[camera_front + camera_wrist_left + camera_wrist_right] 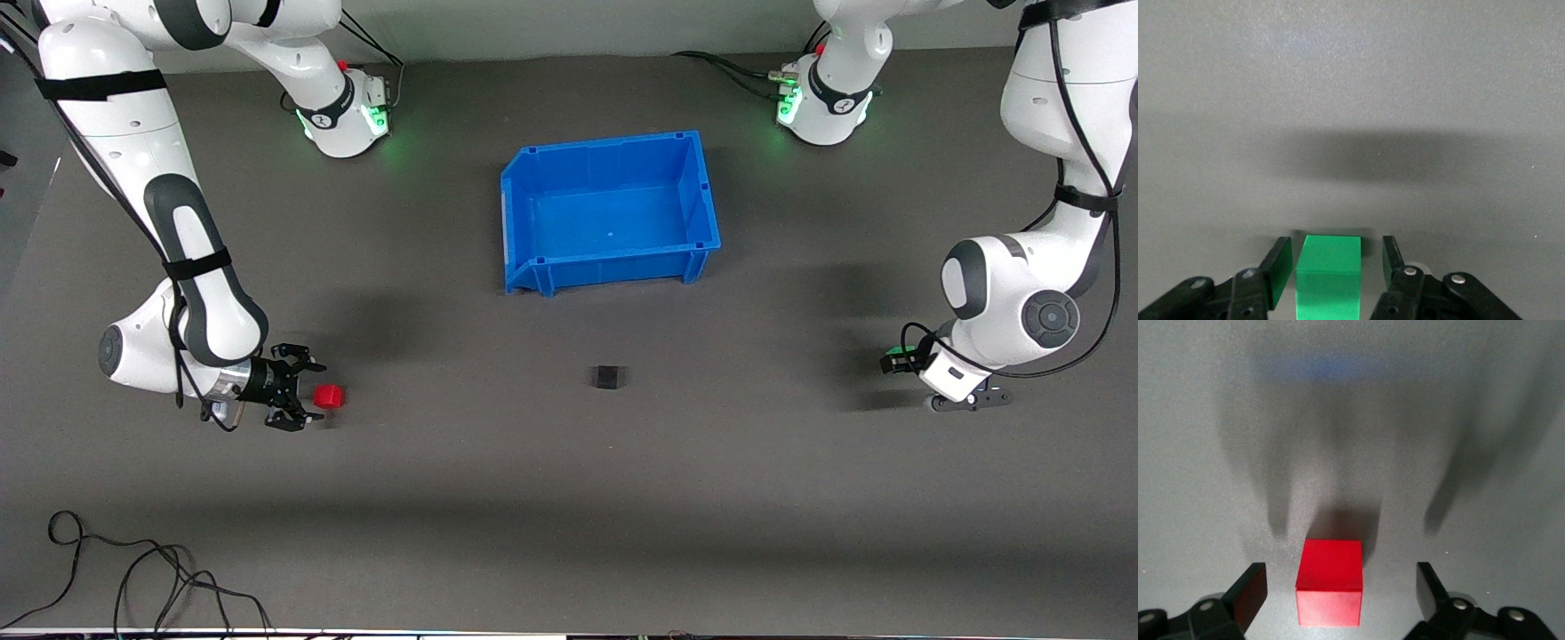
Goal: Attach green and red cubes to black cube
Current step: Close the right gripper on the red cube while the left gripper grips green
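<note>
Arms flanked a dark grey table (569, 498), each bent low at its own end, and a blue bin (702, 191) stood empty between their bases, farther from the front camera than any cube. Going down in size, the right gripper (300, 391) sat low at the right arm's end with its fingers spread wide; the right wrist view showed the red cube (1329, 590) resting on the table between them, with clear space on both sides, so nothing was pinched yet. In the front view that cube lay at the fingertips, on the side toward the table's middle. The left gripper (1328, 270) sat low at the left arm's end, its fingers parted but close around the green cube (1328, 273), a thin gap showing at each face; whether the pads already touched could not be told. The black cube (610, 377) lay alone near the table's middle, nearer to the front camera than the bin and well apart from both grippers, roughly midway between them, so neither arm looked clearly closer. Each coloured cube probably had to be clamped and carried inward toward it. Being cubes, none had a long axis. No readable brand or writing appeared on bin, cubes or grippers.
</note>
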Robot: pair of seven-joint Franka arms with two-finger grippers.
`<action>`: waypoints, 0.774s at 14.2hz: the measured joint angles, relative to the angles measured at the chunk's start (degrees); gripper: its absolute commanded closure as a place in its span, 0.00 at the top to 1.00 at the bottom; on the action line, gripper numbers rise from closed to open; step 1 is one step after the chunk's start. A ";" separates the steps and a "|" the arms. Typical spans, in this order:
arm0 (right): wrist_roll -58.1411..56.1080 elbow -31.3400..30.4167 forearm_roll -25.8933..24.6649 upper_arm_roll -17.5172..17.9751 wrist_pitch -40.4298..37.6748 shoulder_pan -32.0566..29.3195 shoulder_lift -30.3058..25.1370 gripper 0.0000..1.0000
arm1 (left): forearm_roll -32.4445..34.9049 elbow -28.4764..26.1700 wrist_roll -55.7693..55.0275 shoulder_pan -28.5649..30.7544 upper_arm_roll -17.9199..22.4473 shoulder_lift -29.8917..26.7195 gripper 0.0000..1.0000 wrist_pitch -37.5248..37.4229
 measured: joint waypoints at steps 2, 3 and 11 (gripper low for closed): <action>-0.29 0.04 0.01 0.00 0.04 0.00 0.00 0.40 | 0.00 -0.21 0.00 0.01 0.00 0.00 0.12 0.00; -0.70 0.04 0.02 0.00 0.04 0.00 0.00 0.35 | 0.00 -0.26 0.00 0.03 0.01 0.00 0.00 0.00; -1.34 0.07 0.05 0.00 0.05 0.01 0.00 0.33 | -6.67 -0.17 -8.52 -0.37 -1.29 -0.40 0.00 -2.16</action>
